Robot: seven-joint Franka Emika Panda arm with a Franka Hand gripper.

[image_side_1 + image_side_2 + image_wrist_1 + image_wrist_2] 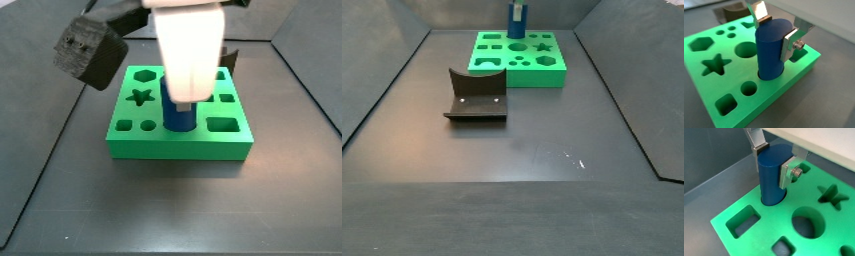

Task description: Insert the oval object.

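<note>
The oval object, a smooth blue peg (771, 50), stands upright with its lower end inside a hole near one edge of the green block (784, 100). My gripper (777, 32) is shut on the peg's upper part, with one silver finger on each side. Both wrist views show this; in the second one the gripper (774, 162) holds the peg (772, 178) in the hole. In a side view the gripper's white body (187, 50) hides most of the peg (181, 118). In a side view the peg (517, 18) rises from the block's far edge (523, 75).
The block has several other open holes: a star (714, 65), a hexagon (700, 44), a round hole (746, 49), a square (726, 104) and a rectangle (805, 225). The dark fixture (476, 95) stands on the floor in front of the block. Grey walls enclose the floor.
</note>
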